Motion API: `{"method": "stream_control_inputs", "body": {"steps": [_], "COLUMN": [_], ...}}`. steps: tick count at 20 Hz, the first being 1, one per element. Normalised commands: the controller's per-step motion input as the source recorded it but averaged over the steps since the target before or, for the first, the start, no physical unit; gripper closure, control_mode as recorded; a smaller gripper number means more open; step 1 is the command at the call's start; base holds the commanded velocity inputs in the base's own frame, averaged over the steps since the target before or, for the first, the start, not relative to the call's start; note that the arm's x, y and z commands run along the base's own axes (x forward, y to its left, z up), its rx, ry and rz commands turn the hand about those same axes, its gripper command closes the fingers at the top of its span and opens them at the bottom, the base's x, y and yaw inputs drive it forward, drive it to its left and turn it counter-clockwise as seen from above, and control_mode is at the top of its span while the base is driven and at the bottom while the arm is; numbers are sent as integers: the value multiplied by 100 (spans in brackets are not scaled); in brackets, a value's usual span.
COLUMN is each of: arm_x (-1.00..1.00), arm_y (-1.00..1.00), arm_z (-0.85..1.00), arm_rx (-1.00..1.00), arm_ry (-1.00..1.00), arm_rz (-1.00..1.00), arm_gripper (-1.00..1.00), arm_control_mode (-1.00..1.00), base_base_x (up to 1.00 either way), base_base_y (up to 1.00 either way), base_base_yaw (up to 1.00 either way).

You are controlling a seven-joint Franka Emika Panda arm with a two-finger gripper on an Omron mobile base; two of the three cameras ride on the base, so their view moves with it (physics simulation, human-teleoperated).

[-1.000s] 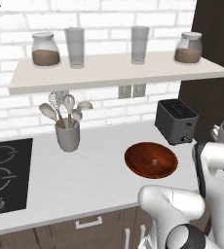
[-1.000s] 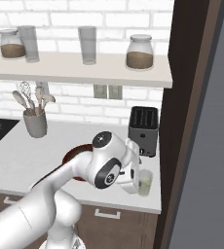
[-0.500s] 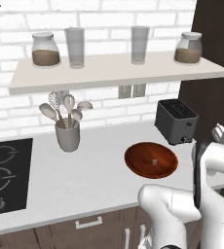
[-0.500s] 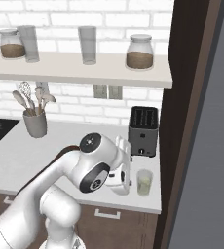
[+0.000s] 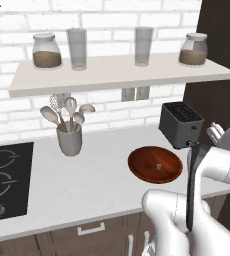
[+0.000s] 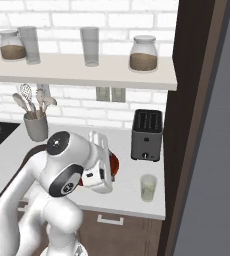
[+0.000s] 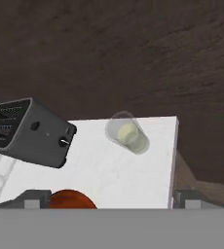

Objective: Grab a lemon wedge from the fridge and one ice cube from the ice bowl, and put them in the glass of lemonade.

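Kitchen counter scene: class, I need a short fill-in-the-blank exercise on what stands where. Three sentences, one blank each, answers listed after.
1. The one tiny ice cube lies inside the reddish-brown ice ____.
2. The black ____ stands on the counter behind the glass of lemonade.
3. Spoons and a whisk stand in the grey utensil ____ left of the ice bowl.

Missing words: bowl; toaster; cup

Bright, even rendered light; soft shadows, slight blur.

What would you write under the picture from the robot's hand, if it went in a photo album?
Looking down from the open claw: a glass of lemonade near the counter's corner, beside a dark toaster.
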Motion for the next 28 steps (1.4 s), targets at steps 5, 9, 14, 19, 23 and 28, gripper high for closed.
{"method": "stream_control_inputs", "body": {"steps": [5, 9, 14, 19, 23, 28], "arm_x": [-35, -36, -15, -48, -49, -39], "arm_y": [62, 63, 56, 50, 54, 29], "arm_z": [100, 68, -4, -18, 0, 1], "arm_rx": [-18, -25, -6, -4, -20, -18], "arm_ry": [21, 26, 8, 3, 10, 8], "arm_rz": [59, 81, 61, 23, 8, 4], "arm_gripper": [-100, -100, -100, -100, -100, -100], "arm_control_mode": [-100, -100, -100, -100, -100, -100], "base_base_x": [0, 0, 0, 0, 0, 0], "base_base_y": [0, 0, 0, 0, 0, 0], "base_base_yaw": [0, 0, 0, 0, 0, 0]}}
